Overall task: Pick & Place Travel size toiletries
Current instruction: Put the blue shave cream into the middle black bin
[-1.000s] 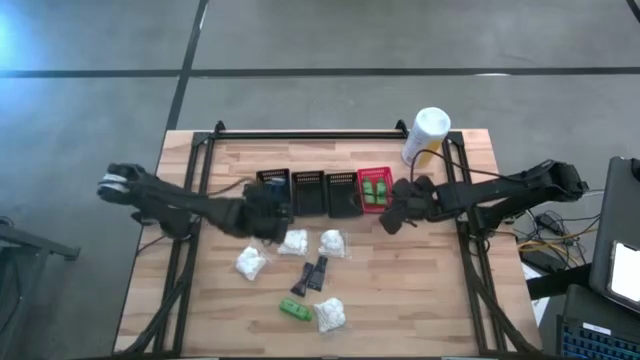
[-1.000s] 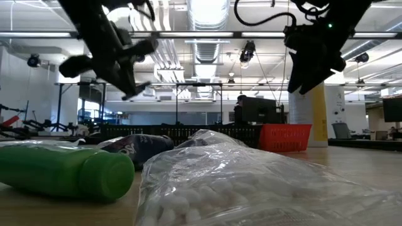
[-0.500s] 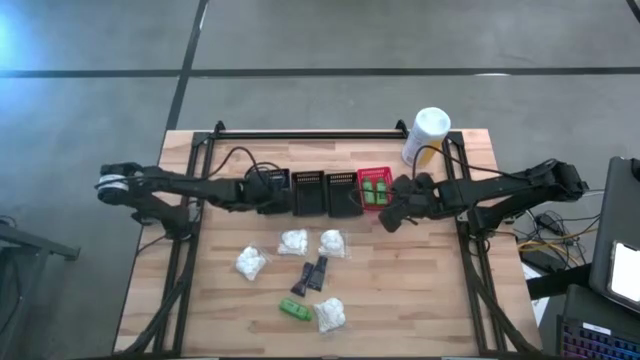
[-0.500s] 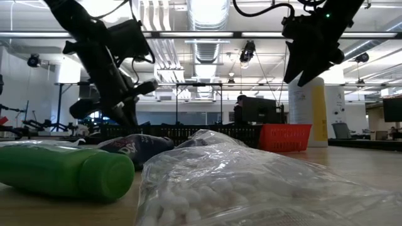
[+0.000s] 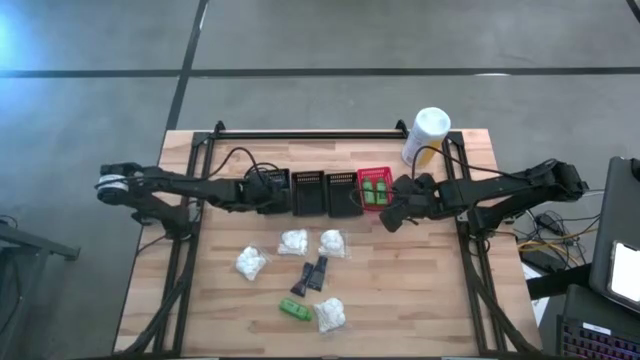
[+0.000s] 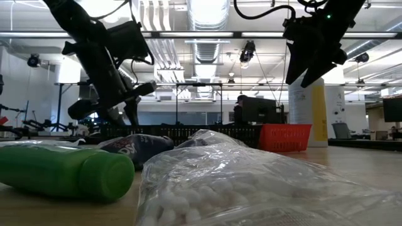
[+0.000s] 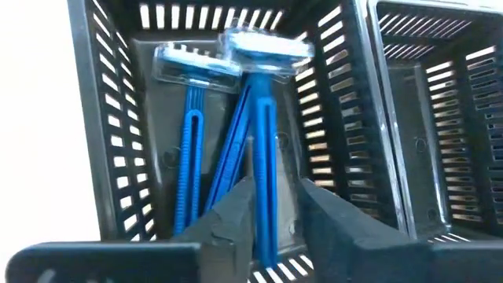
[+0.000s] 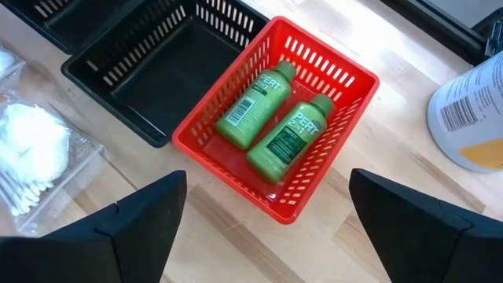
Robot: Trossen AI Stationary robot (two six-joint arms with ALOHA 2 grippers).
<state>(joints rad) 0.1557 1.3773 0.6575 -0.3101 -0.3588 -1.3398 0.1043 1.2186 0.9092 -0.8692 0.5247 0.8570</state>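
Observation:
My left gripper (image 5: pixel 268 195) hangs over the leftmost black basket (image 7: pixel 110 118), open by a narrow gap. Blue razors (image 7: pixel 192 141) lie in that basket, and one razor's handle (image 7: pixel 263 196) runs between the fingers. My right gripper (image 5: pixel 392 215) is open above the table, near the red basket (image 8: pixel 314 75) that holds two green bottles (image 8: pixel 275 118). On the wood lie one green bottle (image 5: pixel 294 309), several white puffy bundles (image 5: pixel 293 241) and dark tubes (image 5: pixel 310 274). My left gripper has the blue razor's handle (image 7: pixel 265 224) between its fingers, which slant down into the basket along the handle. A gap shows between the handle and one finger (image 7: pixel 330 220). Whether the other finger touches it, I cannot tell. The razor's head (image 7: pixel 263 47) rests over another razor's head.
Two more black baskets (image 5: pixel 307 192) (image 5: pixel 341 193) stand between the left basket and the red one. A tall white-and-yellow canister (image 5: pixel 426 135) stands at the far right corner. Bare wood lies along the near edge and at the right side.
My left gripper has travelled from above the white bundles toward the table's far edge and has come down over the leftmost black basket, where it is still moving. The right arm has hardly moved.

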